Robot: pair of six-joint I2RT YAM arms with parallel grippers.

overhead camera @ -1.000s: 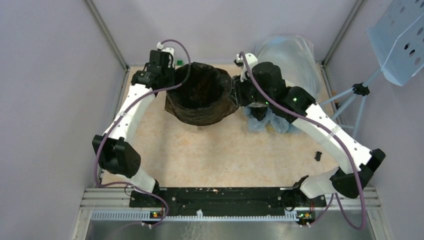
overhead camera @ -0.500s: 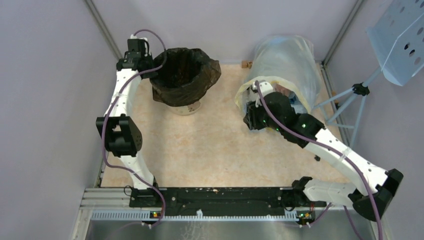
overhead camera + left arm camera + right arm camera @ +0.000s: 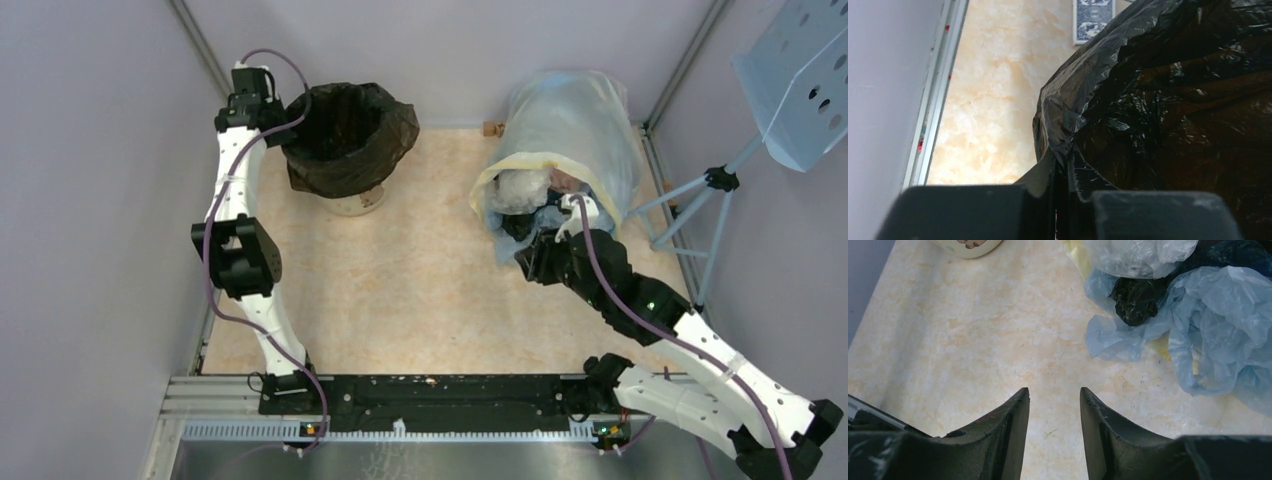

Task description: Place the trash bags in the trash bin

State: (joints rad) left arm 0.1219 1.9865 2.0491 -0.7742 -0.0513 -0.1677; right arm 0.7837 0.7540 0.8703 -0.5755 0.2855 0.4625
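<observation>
The worktop (image 3: 420, 290), a cream marbled surface, is lying inside an enclosure of pale lilac walls (image 3: 90, 200) with metal frame posts (image 3: 205, 55) running up at the far corners. A pale blue perforated panel (image 3: 800, 80) is standing on a tripod (image 3: 700, 200) outside the right edge.

The trash bin (image 3: 357, 203) is standing upright at the far left of the worktop, with only its cream lower part showing. A black trash bag (image 3: 345, 135) is lining it and draping over the rim and down the outside. The inside is dark, and what is in it cannot be told. A blue-patterned card (image 3: 1093, 17) is lying on the worktop beyond the bag.

The left pincer (image 3: 1063, 185) is nearly closed on a fold of the black trash bag at the bin's left rim.

A large translucent sack (image 3: 575, 110) is lying on its side at the far right, mouth toward the arms. A white bag (image 3: 1138, 255), a small black bag (image 3: 1138, 300) and crumpled blue bags (image 3: 1218, 305) are spilling from the mouth onto the worktop.

The right pincer (image 3: 1054, 405) is hovering over bare worktop just beside the blue bags, jaws partly apart and gripping nothing
</observation>
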